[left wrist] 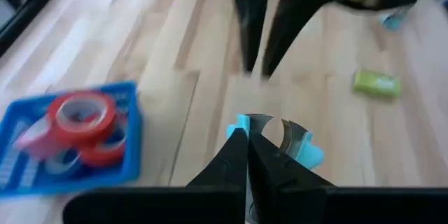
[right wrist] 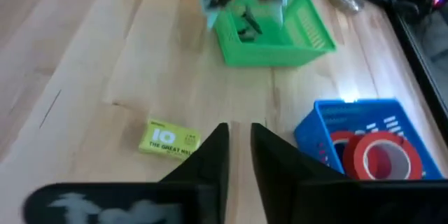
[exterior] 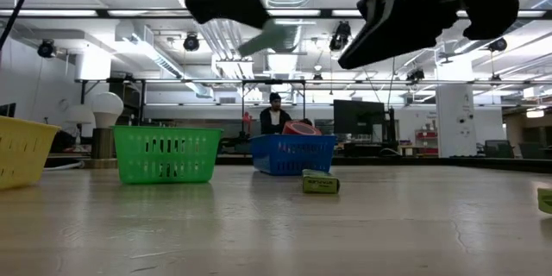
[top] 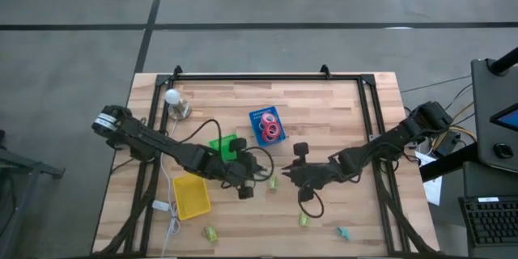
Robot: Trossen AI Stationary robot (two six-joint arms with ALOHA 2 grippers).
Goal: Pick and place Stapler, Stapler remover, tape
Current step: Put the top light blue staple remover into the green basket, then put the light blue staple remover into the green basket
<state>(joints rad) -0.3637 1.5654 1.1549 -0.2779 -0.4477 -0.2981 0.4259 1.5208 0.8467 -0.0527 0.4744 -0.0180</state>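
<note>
Wooden tabletop (top: 324, 113) in an open lab. Progress: the tape (top: 270, 130) rolls lie in the blue bin (top: 261, 116); the green bin (right wrist: 301, 31) holds some dark items, too blurred to identify; the yellow bin (top: 191, 197) looks empty. Small green boxes (right wrist: 168, 138) lie loose, so sorting seems unfinished. Left tool (left wrist: 246, 155) is pressed together, pinching a cyan stapler remover (left wrist: 297, 143) above the tabletop. Right tool (right wrist: 239, 155) hovers nearby, slightly parted, holding nothing.
</note>
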